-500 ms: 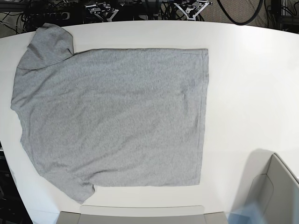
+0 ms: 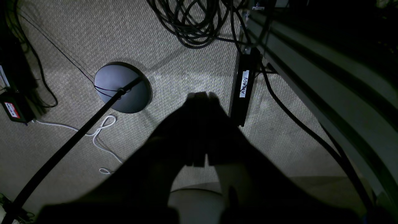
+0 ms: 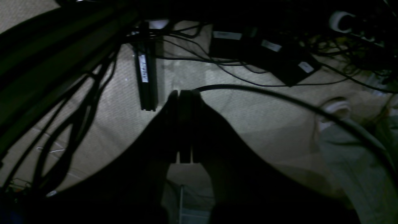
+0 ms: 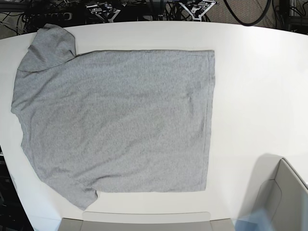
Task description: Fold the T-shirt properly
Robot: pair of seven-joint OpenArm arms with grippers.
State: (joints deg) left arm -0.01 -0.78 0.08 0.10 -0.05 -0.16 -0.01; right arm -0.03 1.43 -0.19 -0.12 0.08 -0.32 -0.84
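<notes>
We see the T-shirt (image 4: 115, 120) spread flat, plain side up, on the left of the white desk (image 4: 255, 86), ready for folding. Both jaws are pressed together, empty, parked above the floor (image 2: 186, 56).

Each wrist view shows the robot only as a dark, nearly black silhouette. The left gripper (image 2: 199, 130) has two flat, blunt-tipped black fingers (image 2: 214, 130) widening into a broad body. The right gripper (image 3: 183, 124) looks alike: slim, square-ended black fingers (image 3: 171, 124) on a flaring dark base.
</notes>
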